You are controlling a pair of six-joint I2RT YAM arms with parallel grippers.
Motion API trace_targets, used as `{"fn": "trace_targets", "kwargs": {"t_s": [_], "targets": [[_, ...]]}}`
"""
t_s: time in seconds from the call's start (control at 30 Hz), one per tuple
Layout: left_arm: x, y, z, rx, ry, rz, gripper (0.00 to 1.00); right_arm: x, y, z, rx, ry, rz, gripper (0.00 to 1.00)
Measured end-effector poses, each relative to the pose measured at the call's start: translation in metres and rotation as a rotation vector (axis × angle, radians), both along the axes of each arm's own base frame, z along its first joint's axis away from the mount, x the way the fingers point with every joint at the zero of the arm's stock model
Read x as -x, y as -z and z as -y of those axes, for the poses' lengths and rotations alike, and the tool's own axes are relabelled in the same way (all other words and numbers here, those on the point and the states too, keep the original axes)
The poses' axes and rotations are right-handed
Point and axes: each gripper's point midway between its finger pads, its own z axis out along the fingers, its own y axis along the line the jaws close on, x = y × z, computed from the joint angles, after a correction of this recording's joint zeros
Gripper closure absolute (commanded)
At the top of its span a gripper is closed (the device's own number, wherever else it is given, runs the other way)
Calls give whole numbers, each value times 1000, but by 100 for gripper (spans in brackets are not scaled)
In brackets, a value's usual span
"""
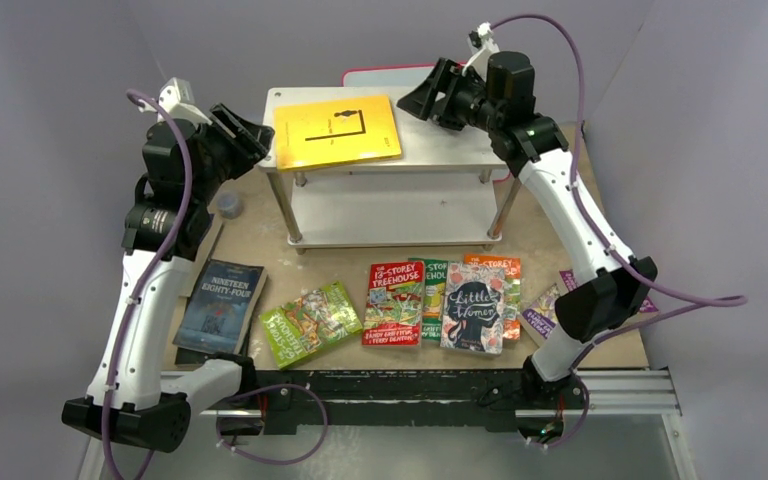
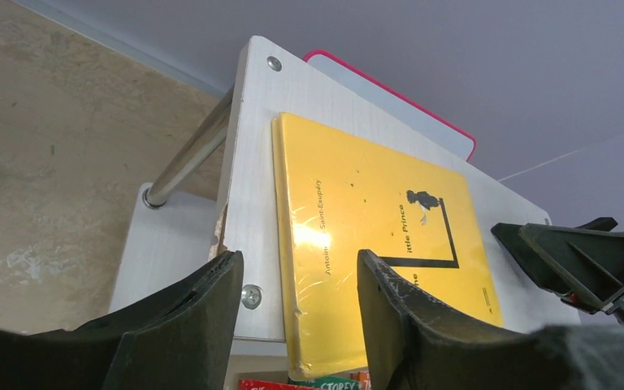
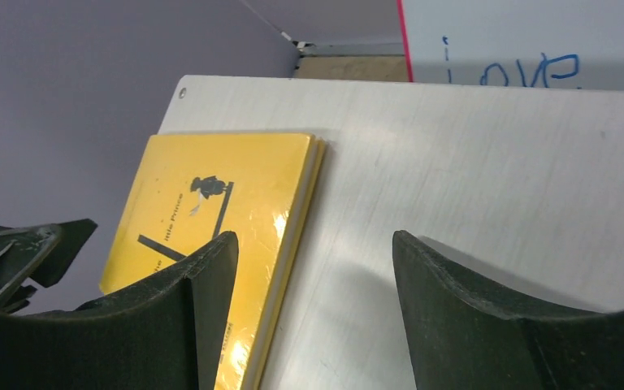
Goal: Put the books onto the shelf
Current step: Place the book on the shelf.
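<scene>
- Shelf (image 1: 440, 140) stands at the middle back of the desk (image 1: 260, 240), a two-tier rack of pale boards on thin metal legs.
- Yellow book (image 1: 338, 132) lies flat, cover up, on the left half of the top board, slightly askew, with its left edge close to the board's left rim.
- Left end effector (image 1: 250, 138) hovers just off the shelf's left end. Its fingers are spread and pinch nothing, and the left wrist view shows the yellow book lying beyond the gap.
- Right end effector (image 1: 412, 100) hangs over the back right part of the top board, also spread and holding nothing. Bare board shows between its fingers in the right wrist view, with the book off to one side.
- Row of books lies flat on the desk in front of the shelf:
  - "Nineteen Eighty-Four" (image 1: 220, 305) at the left
  - a green cartoon book (image 1: 310, 322)
  - a red "13-Storey Treehouse" (image 1: 395, 303)
  - "Little Women" (image 1: 472, 308), overlapping an orange title (image 1: 505, 272)
  - a purple book (image 1: 545, 312), partly hidden by the right arm
- Pink-edged white board (image 1: 380, 74) stands behind the shelf.
</scene>
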Motion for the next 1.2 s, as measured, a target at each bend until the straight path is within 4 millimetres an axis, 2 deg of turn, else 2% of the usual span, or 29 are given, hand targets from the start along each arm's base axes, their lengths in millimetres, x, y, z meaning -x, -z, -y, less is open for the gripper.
{"fn": "trace_targets", "kwargs": {"t_s": [0.2, 0.47, 0.63, 0.7, 0.8, 0.9, 1.0, 1.2], "targets": [[5, -3, 6, 17, 35, 5, 52, 17, -2, 8, 102, 26, 38, 29], [10, 3, 16, 45, 86, -24, 46, 52, 6, -32, 178, -40, 56, 29], [10, 13, 24, 44, 131, -62, 58, 51, 7, -35, 184, -8, 65, 32], [10, 17, 26, 44, 147, -74, 66, 50, 8, -34, 180, -1, 67, 36], [9, 22, 29, 38, 166, -91, 72, 52, 9, -33, 173, 2, 65, 44], [7, 26, 29, 29, 165, -104, 75, 53, 11, -35, 163, -4, 57, 55], [4, 27, 27, 22, 157, -106, 80, 55, 13, -39, 154, -11, 47, 62], [-9, 28, 15, 5, 91, -112, 83, 58, 16, -45, 135, -16, 36, 66]]}}
